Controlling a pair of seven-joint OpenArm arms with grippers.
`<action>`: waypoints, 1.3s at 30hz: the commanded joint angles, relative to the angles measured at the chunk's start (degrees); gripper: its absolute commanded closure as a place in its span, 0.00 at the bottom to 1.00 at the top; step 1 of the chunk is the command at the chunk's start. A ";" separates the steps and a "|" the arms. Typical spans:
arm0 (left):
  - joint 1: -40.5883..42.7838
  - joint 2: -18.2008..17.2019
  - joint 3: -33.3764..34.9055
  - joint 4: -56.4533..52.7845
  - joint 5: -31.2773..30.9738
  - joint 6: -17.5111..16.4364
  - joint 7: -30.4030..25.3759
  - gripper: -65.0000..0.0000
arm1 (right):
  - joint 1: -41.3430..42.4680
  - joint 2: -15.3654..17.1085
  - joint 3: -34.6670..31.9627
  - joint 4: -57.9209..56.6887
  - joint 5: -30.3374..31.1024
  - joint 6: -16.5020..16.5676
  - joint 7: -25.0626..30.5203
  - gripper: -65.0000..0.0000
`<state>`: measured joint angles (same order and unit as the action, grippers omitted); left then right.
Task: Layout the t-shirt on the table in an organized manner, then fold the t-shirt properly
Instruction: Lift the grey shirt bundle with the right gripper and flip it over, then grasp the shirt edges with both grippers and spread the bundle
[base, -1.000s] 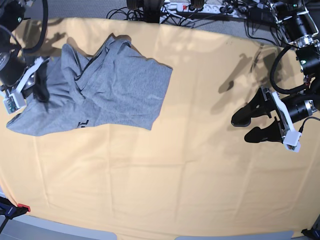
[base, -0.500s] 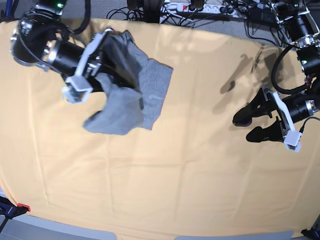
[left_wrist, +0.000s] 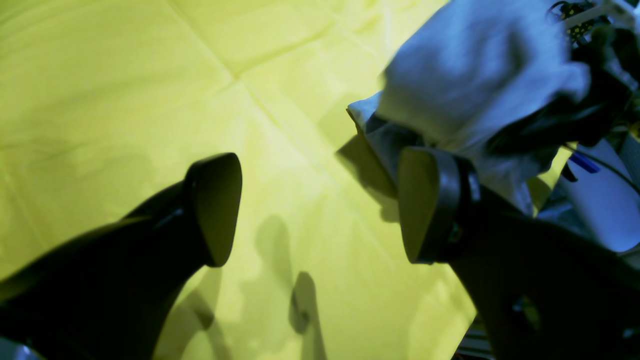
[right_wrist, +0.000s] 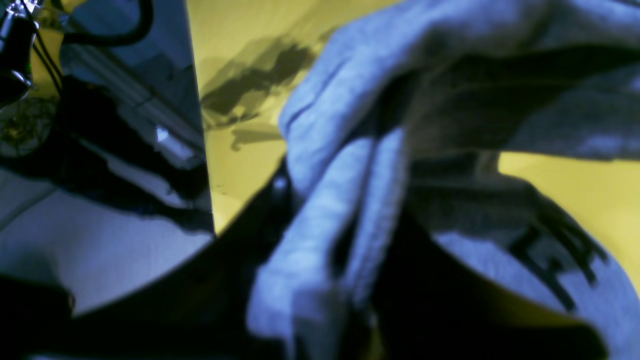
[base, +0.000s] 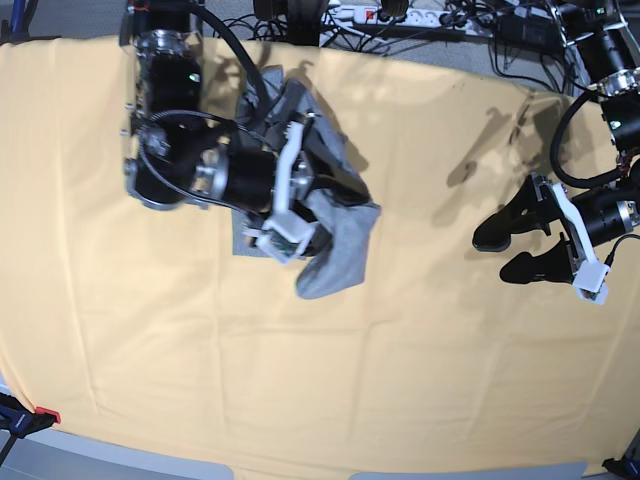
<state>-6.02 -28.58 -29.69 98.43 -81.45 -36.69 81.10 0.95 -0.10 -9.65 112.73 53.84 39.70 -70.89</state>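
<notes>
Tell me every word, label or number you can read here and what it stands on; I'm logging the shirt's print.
Black block lettering on the t-shirt: folded and blurred in the right wrist view, only strokes that look like "E" or "H"; no whole word reads.
White tag on the left claw: too small to read.
White tag on the right claw: too small to read.
The table: no text.

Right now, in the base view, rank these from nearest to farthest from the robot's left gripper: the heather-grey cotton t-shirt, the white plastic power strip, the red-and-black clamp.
1. The heather-grey cotton t-shirt, bunched up to the left of the left gripper in the picture.
2. The white plastic power strip, along the top edge of the view.
3. The red-and-black clamp, in the bottom-left corner of the view.
</notes>
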 joint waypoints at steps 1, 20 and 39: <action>-1.01 -1.11 -0.44 0.83 -1.55 -0.11 -1.10 0.24 | 2.56 -1.20 -1.22 -0.09 0.46 0.30 1.92 0.47; -1.14 -2.34 -0.33 1.95 -3.55 -1.33 -1.10 1.00 | 3.67 7.67 4.44 7.15 -0.42 0.30 -3.19 0.99; -0.48 -1.55 39.34 6.86 -3.55 -3.31 -1.10 1.00 | 20.98 9.51 -1.38 -22.53 -14.91 0.30 8.94 1.00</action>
<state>-5.58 -29.56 10.17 104.29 -83.61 -39.72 80.99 20.10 9.32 -11.38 89.10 38.06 39.90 -63.37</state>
